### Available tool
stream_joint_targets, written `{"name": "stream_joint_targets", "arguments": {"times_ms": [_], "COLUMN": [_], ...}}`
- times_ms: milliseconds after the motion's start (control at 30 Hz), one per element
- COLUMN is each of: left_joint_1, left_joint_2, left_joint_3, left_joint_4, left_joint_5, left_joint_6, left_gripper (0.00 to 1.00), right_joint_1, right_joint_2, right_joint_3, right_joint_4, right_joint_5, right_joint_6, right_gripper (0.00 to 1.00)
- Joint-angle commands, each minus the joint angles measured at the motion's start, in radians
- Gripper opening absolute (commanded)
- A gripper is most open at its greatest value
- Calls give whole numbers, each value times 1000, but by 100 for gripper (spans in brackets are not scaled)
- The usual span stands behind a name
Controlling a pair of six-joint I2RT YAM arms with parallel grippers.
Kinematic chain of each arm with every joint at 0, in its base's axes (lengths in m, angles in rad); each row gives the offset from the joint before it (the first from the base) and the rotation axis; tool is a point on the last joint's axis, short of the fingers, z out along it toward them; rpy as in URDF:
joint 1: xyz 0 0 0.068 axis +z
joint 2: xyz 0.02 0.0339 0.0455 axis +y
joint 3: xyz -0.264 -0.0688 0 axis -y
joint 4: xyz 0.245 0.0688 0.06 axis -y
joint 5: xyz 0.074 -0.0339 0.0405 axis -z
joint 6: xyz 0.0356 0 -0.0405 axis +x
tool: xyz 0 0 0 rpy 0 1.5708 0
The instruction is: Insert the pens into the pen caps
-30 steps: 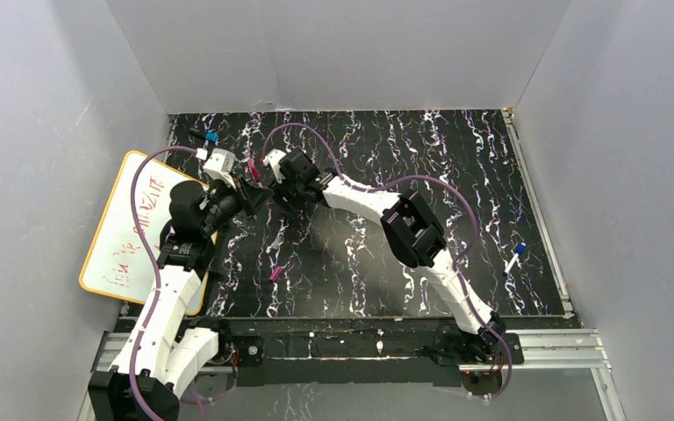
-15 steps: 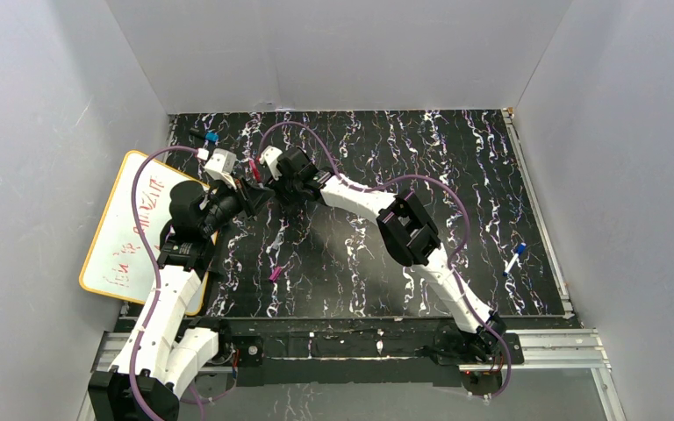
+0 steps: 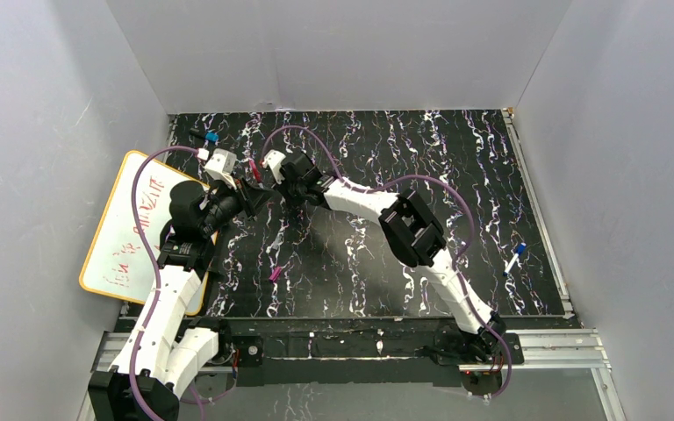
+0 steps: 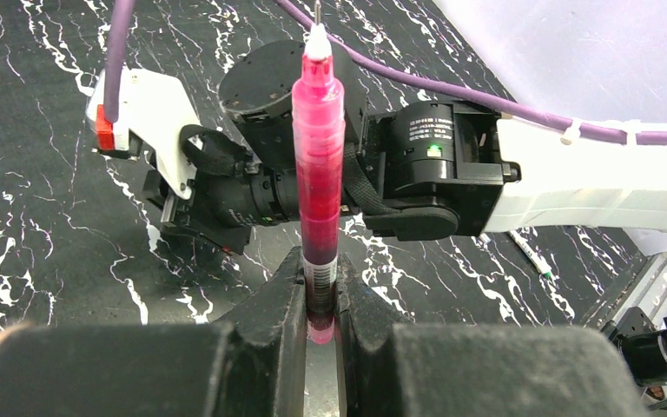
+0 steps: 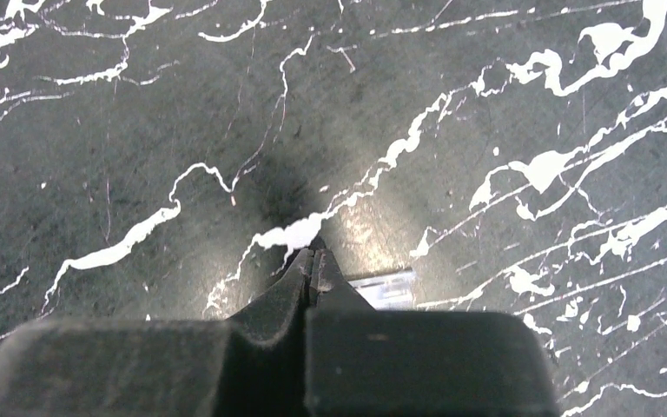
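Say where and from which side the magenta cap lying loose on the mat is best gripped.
Take the cap across its middle, from straight above, pinching its two long sides. It is a short tube lying flat on the mat, slanted, with nothing close by, so a sideways approach would likely just push it along.

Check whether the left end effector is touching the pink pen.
Touching. The left wrist view shows the left end effector closed on the pink pen, both sides pressing its lower barrel.
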Motion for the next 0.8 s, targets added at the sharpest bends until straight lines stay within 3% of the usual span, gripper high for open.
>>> {"name": "stream_joint_targets", "arguments": {"times_ms": [0, 400, 433, 633, 767], "left_joint_1": [6, 6, 6, 5, 5], "left_joint_2": [-13, -6, -5, -3, -2], "left_joint_3": [29, 26, 26, 27, 27], "left_joint_4": [-5, 3, 3, 0, 0], "left_joint_5": [15, 26, 26, 23, 24], "left_joint_6": [12, 7, 8, 11, 12], "left_gripper": [0, 0, 0, 0, 0], "right_joint_1": [-9, -72, -74, -77, -78], "right_joint_2": [-46, -158, -165, -268, -245], "right_joint_3": [-95, -249, -246, -293, -208], "right_joint_4": [-60, -14, -15, 82, 7], "right_joint_5": [15, 28, 25, 39, 44], "right_joint_6": [10, 65, 65, 77, 120], "right_gripper": [1, 1, 4, 44, 50]}}
